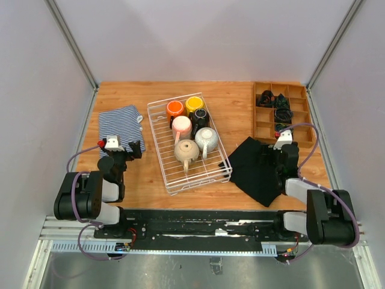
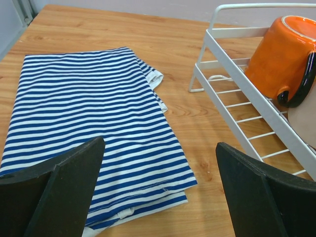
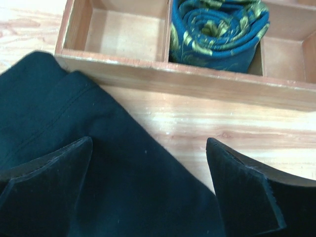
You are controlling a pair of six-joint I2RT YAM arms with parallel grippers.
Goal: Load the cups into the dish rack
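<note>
Six cups (image 1: 181, 126) all sit in the dish rack (image 1: 194, 174) mid-table (image 1: 240, 114), left tool (image 2: 160, 143) wide and empty over the striped cloth (image 2: 89, 113), right tool (image 3: 148, 140) wide and empty over the black cloth (image 3: 74, 123) beside the wooden tray (image 3: 197, 81).

The left wrist view's right edge cut off the dish rack (image 2: 232, 61), the orange cup (image 2: 279, 54) at its rim, and all but a sliver of a pale cup (image 2: 305, 121), perhaps pink. From above, dark items (image 1: 275, 99) in the wooden tray (image 1: 263, 129) were too small to identify.
</note>
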